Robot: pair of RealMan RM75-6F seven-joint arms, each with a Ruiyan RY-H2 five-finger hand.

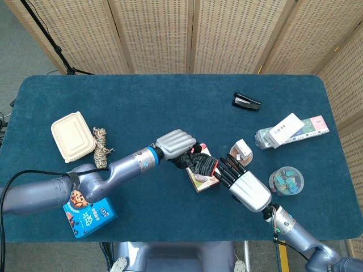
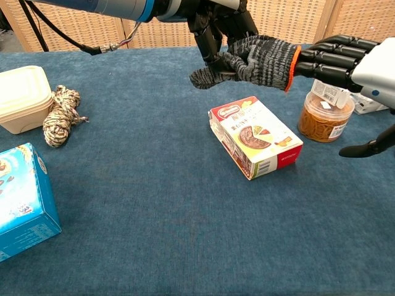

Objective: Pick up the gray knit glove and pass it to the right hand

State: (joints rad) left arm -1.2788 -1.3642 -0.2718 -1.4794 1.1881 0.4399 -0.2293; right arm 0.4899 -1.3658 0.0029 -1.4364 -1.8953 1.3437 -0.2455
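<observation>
The gray knit glove (image 2: 253, 58) with an orange cuff hangs in the air above a snack box, gripped by my left hand (image 2: 213, 18) at its finger end. In the head view the glove (image 1: 199, 164) sits between my left hand (image 1: 174, 143) and my right hand (image 1: 243, 182). My right hand (image 2: 345, 60) is stretched flat with its black fingertips (image 2: 308, 58) touching the glove's cuff. Its thumb hangs apart below, and nothing is held in it.
A red and yellow snack box (image 2: 255, 135) lies directly under the glove. A jar of orange bands (image 2: 324, 114) stands under my right hand. A rope bundle (image 2: 60, 115), beige lunch box (image 2: 18, 97) and blue carton (image 2: 21, 200) sit left. A stapler (image 1: 246, 102) lies far back.
</observation>
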